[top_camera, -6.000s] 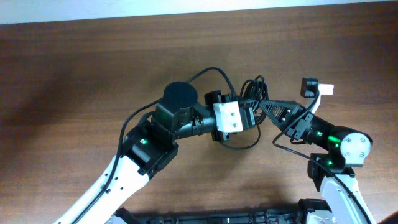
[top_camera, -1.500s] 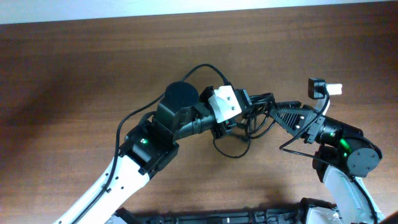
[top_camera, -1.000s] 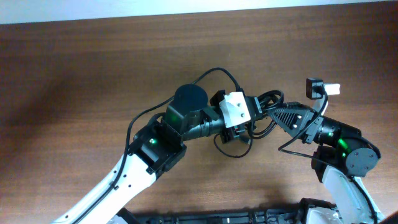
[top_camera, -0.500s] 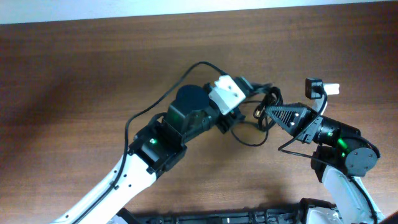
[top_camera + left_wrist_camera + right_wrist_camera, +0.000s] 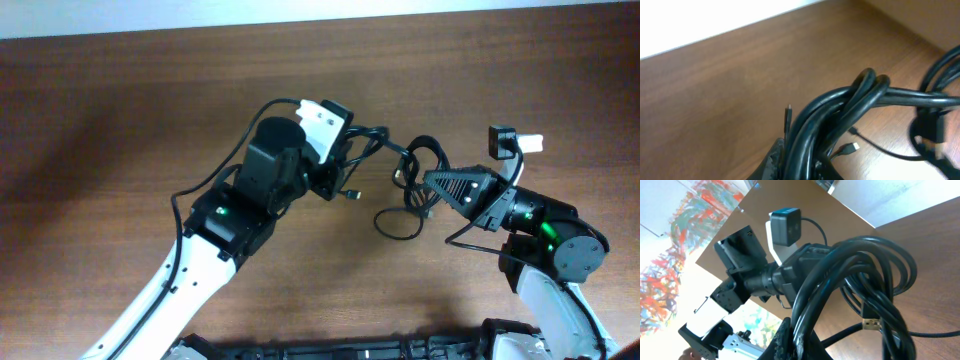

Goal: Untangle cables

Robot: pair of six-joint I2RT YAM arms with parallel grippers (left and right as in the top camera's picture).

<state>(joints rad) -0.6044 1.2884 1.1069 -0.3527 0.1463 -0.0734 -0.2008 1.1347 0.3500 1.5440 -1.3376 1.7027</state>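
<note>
The cables (image 5: 388, 146) are a black bundle strung between my two grippers above the wooden table, with one loop (image 5: 398, 224) drooping onto the wood. My left gripper (image 5: 352, 145) is shut on one end of the bundle. In the left wrist view thick strands (image 5: 840, 115) rise from between its fingers (image 5: 777, 160), and a small plug (image 5: 852, 147) dangles below. My right gripper (image 5: 428, 182) is shut on the other side. In the right wrist view the coils (image 5: 855, 275) fan out from its fingers (image 5: 785, 337), and a connector (image 5: 870, 324) hangs among them.
The brown wooden table (image 5: 120, 120) stretches left and back to its far edge. The right arm's black wrist camera (image 5: 508, 142) stands at the right. In the right wrist view the left arm (image 5: 760, 275) sits close behind the cables.
My left gripper has swung down and to the left with the cables, drawing the bundle out away from the right gripper. The right gripper has shut on the cables and stayed roughly in place.
</note>
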